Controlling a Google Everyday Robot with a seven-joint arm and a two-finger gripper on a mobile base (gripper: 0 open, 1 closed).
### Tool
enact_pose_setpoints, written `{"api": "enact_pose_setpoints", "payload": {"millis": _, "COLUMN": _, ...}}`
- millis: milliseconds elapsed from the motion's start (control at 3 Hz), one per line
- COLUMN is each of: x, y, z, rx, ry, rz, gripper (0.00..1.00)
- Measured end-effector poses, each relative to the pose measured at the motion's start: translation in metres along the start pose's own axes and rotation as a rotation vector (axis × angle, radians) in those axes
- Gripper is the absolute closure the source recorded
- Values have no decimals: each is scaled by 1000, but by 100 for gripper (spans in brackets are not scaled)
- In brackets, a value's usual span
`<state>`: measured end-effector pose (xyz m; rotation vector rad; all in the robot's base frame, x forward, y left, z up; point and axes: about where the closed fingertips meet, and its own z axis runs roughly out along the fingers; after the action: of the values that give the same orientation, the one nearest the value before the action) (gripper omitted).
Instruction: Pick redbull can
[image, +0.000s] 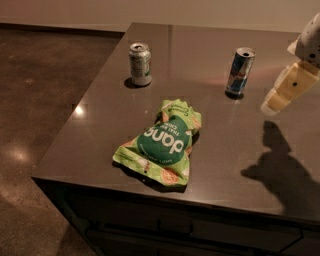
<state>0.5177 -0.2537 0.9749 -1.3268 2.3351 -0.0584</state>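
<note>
The redbull can (240, 70) is a tall slim blue-and-silver can with a silver top. It stands upright on the dark table (110, 115) toward the back right. My gripper (285, 90) hangs at the right edge of the view, above the table, to the right of the can and apart from it. Its pale yellow finger points down and to the left. It holds nothing that I can see.
A shorter green-and-white can (140, 63) stands at the back left of the table. A green snack bag (163, 140) lies flat in the middle, near the front. The gripper's shadow (282, 170) falls on the table's right side. The floor lies to the left, past the table's edge.
</note>
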Motion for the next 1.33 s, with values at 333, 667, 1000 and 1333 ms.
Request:
{"api": "enact_pose_setpoints", "payload": {"millis": 333, "x": -5, "y": -35, "z": 11, "rx": 37, "ry": -83, "rz": 84, "gripper": 0}}
{"api": "enact_pose_setpoints", "payload": {"millis": 667, "x": -10, "y": -65, "z": 25, "rx": 69, "ry": -147, "rz": 160, "gripper": 0}}
{"api": "enact_pose_setpoints", "payload": {"millis": 1000, "x": -16, "y": -89, "z": 43, "rx": 92, "ry": -185, "rz": 215, "gripper": 0}}
{"api": "enact_pose_setpoints", "payload": {"millis": 1333, "x": -21, "y": -113, "z": 61, "rx": 115, "ry": -217, "rz": 258, "gripper": 0}}
